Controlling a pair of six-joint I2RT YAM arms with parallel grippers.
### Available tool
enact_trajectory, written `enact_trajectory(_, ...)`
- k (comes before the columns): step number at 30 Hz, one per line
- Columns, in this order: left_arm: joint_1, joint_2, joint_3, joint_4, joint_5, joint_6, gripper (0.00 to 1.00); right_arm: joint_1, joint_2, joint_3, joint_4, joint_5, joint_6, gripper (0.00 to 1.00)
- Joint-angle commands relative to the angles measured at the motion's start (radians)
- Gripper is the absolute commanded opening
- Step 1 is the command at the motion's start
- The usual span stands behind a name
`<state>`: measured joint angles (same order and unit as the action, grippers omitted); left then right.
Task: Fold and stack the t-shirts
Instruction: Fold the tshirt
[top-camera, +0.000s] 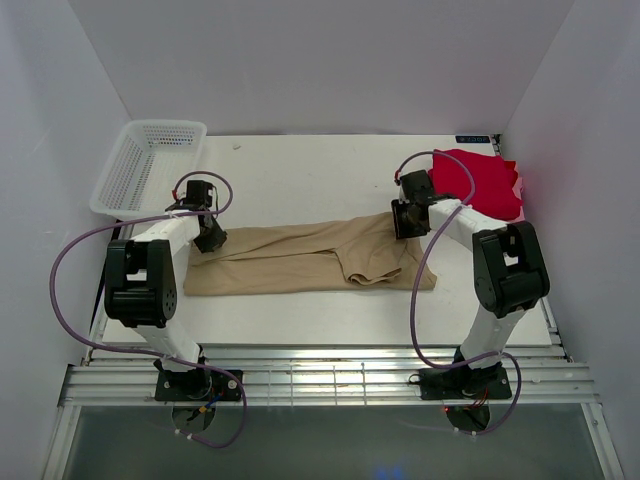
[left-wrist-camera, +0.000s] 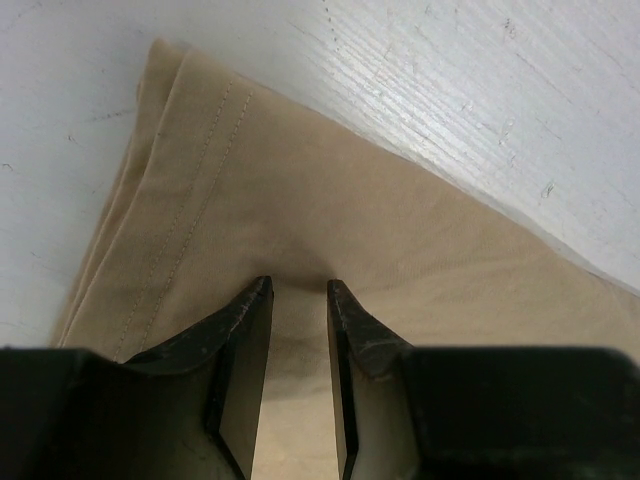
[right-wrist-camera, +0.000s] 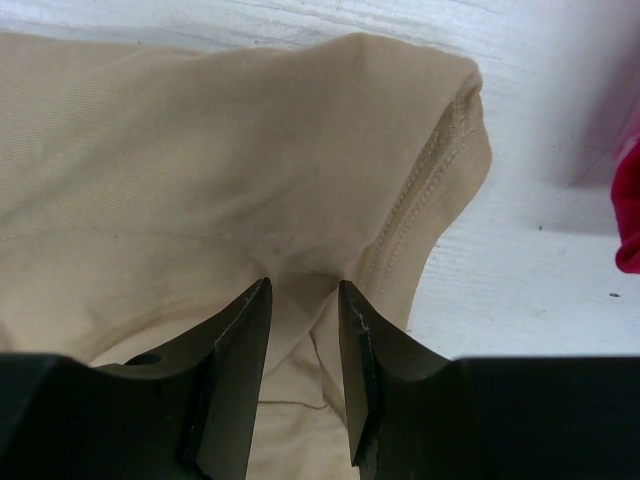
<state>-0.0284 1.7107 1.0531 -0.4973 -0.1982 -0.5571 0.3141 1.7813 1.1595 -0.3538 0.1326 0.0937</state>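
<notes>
The tan-beige t-shirt lies folded into a long band across the middle of the table. My left gripper presses down on its left end, near the stitched hem. Its jaws stand narrow, with nothing pinched between them. My right gripper is on the band's right end beside the collar seam. It is closing on a pucker of tan cloth. The red t-shirt lies bunched at the back right, and its edge shows in the right wrist view.
A white mesh basket stands at the back left corner. White walls close in the table on three sides. The metal rail with the arm bases runs along the near edge.
</notes>
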Motion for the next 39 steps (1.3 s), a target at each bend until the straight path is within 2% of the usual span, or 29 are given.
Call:
enact_trajectory(1,0.001,-0.017,0.022,-0.004,-0.023,0.008,0.4,-0.006,0.01,0.026,0.018,-0.013,-0.009,0.39)
enact_trajectory(10,0.001,-0.013,0.039,-0.007,-0.027,0.01,0.39,-0.009,0.02,0.014,0.022,-0.027,-0.009,0.29)
enact_trajectory(15,0.001,-0.011,0.042,-0.01,-0.029,0.011,0.39,-0.01,0.029,0.008,0.021,-0.039,-0.008,0.27)
enact_trajectory(17,0.001,-0.013,0.039,-0.009,-0.032,0.011,0.39,-0.009,0.032,-0.001,0.022,-0.039,-0.009,0.21)
enact_trajectory(18,0.001,-0.013,0.039,-0.009,-0.033,0.011,0.39,-0.012,0.036,-0.003,0.019,-0.039,-0.009,0.14)
enact_trajectory(20,0.001,-0.01,0.039,-0.01,-0.037,0.011,0.39,-0.012,0.036,-0.007,0.019,-0.041,-0.011,0.12)
enact_trajectory(39,0.016,0.001,0.016,-0.009,-0.061,0.01,0.38,-0.113,-0.045,-0.014,-0.036,0.045,-0.088,0.11)
